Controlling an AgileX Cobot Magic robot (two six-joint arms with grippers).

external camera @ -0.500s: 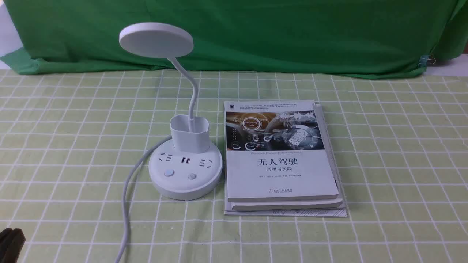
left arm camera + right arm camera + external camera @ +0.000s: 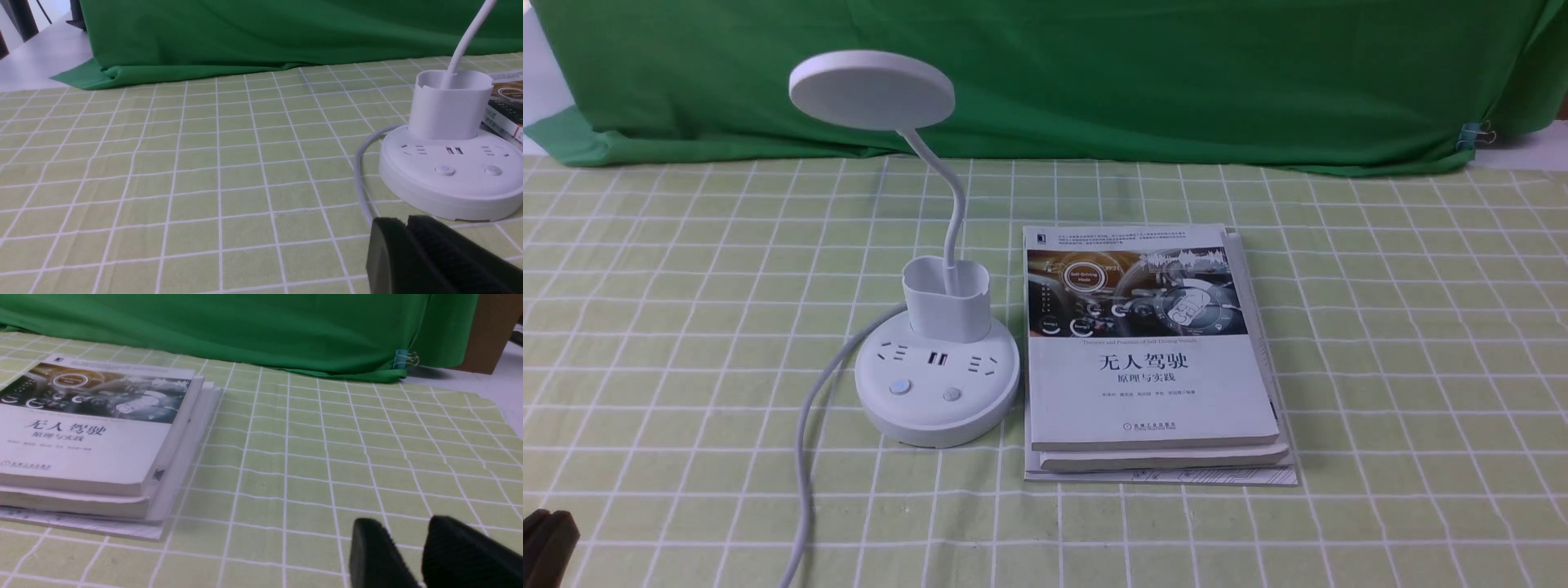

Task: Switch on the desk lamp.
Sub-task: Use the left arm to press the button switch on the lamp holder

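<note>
The left claw point(image 2: 546, 545) is closed and empty, well short of the unlit desk lamp point(image 2: 937, 392). The right claw point(image 2: 404, 535) is narrowly parted. No button is pressed yet.

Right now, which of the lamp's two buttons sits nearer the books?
The right-hand button on the desk lamp base, beside the book stack; the other button lies toward the cord side.

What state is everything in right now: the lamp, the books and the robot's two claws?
desk lamp: upright, no glow showing, looks off.
stack of books: closed, lying flat beside the lamp.
left gripper: shut, holding nothing.
right gripper: slightly open, holding nothing.
binder clip: clamped on the edge of the green cloth.
</note>
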